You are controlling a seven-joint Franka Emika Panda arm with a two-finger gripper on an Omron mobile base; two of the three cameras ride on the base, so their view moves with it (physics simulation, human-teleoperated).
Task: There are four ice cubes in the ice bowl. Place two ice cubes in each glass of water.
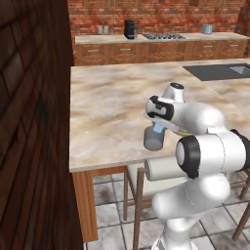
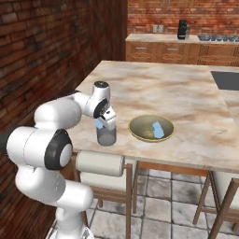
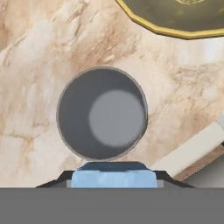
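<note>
My gripper (image 2: 101,123) hangs just above a short grey-blue glass of water (image 2: 106,136) near the counter's front edge, and it is shut on a pale blue ice cube (image 2: 99,124). In the hand view the ice cube (image 3: 113,178) sits between the jaws at the bottom, with the glass's (image 3: 102,113) open mouth right below it. From the left base view, the ice cube (image 1: 158,129) is over the glass (image 1: 154,139). The ice bowl (image 2: 140,122), olive-yellow with a golden rim, stands to the glass's right and holds more ice cubes (image 2: 156,130).
The marble island counter (image 2: 154,88) ends just in front of the glass. Wooden stools (image 2: 105,165) stand under that edge. A brick wall (image 1: 29,122) runs along the left. A dark sink (image 1: 219,72) lies at the far right, and the back counter carries a coffee machine (image 1: 129,29).
</note>
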